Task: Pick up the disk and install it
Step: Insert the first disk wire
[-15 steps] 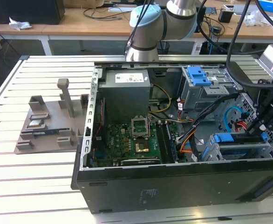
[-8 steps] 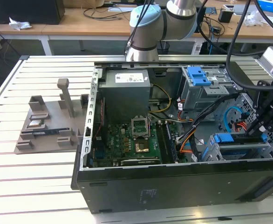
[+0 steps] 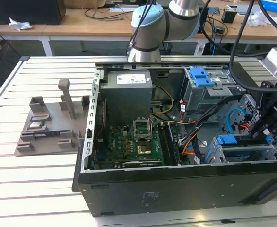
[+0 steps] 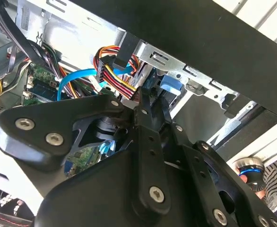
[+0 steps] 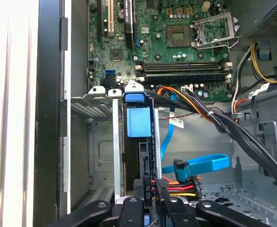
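The gripper (image 3: 265, 128) stood low inside the open computer case (image 3: 176, 182), at the exterior view's right, right over the drive bay (image 5: 93, 101). The disk (image 5: 139, 120) sat edge-on in that bay with its blue carrier rail uppermost and its long axis running level along the slot, directly beyond the fingertips (image 5: 129, 207). The fingers looked drawn close together around the disk's near end, though whether they truly gripped it I could not tell.

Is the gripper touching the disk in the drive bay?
Cannot tell. In the first wrist view the gripper sits at the near end of the disk, but the gripper's own body hides where they meet.
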You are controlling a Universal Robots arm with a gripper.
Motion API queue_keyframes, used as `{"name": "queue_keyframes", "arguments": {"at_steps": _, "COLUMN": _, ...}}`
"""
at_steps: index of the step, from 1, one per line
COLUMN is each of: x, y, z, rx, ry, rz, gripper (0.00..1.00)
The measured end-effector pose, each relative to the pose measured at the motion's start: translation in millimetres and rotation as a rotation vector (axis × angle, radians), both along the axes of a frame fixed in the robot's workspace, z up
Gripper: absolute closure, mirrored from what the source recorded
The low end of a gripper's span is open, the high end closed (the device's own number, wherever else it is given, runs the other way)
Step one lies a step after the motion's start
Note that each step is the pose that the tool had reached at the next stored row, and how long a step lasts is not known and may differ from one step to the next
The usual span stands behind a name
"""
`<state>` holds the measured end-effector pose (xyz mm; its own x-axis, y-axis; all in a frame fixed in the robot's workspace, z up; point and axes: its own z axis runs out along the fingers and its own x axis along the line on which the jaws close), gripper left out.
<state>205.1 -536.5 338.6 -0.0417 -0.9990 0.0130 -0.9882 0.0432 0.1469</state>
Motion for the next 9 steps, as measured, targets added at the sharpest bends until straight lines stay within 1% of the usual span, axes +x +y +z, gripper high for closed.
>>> {"name": "queue_keyframes", "arguments": {"at_steps": 1, "x": 0.0, "y": 0.2, "z": 3.1, "rx": 0.0, "ry": 0.0, "rz": 0.0, "gripper": 0.76}}
{"name": "queue_keyframes", "arguments": {"at_steps": 2, "x": -0.1, "y": 1.1, "z": 8.6, "rx": 0.0, "ry": 0.0, "rz": 0.0, "gripper": 0.77}}
{"name": "queue_keyframes", "arguments": {"at_steps": 4, "x": 0.0, "y": 2.0, "z": 16.2, "rx": 0.0, "ry": 0.0, "rz": 0.0, "gripper": 0.89}}
{"name": "queue_keyframes", "arguments": {"at_steps": 5, "x": 0.0, "y": 2.5, "z": 21.9, "rx": 0.0001, "ry": 0.0, "rz": 0.0, "gripper": 0.89}}
{"name": "queue_keyframes", "arguments": {"at_steps": 6, "x": 0.0, "y": 2.8, "z": 29.6, "rx": -0.0001, "ry": 0.0, "rz": 0.0, "gripper": 0.89}}
{"name": "queue_keyframes", "arguments": {"at_steps": 8, "x": 0.0, "y": 3.0, "z": 39.2, "rx": 0.0, "ry": -0.0001, "rz": 0.0, "gripper": 0.89}}
{"name": "queue_keyframes", "arguments": {"at_steps": 9, "x": 0.0, "y": 3.0, "z": 42.4, "rx": -0.0001, "ry": 0.0, "rz": 0.0, "gripper": 0.89}}
